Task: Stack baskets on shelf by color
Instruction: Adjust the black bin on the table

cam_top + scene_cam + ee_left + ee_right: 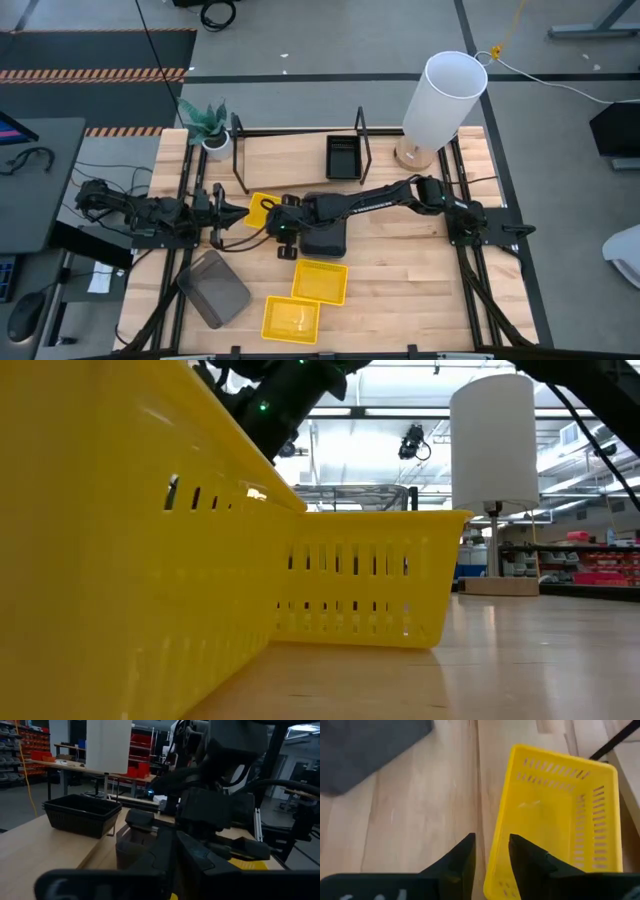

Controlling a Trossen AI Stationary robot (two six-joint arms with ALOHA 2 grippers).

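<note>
The right arm stretches across the table; its right gripper (490,851) hangs over a yellow basket (560,815), fingers parted astride the basket's near wall, not clamping it. The left gripper (232,211) sits beside that basket, nearly closed, holding nothing visible; a black basket (343,156) rests in the shelf (300,150), beside the white lamp (442,100).

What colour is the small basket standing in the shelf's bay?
Black basket; the high view shows it best.
</note>
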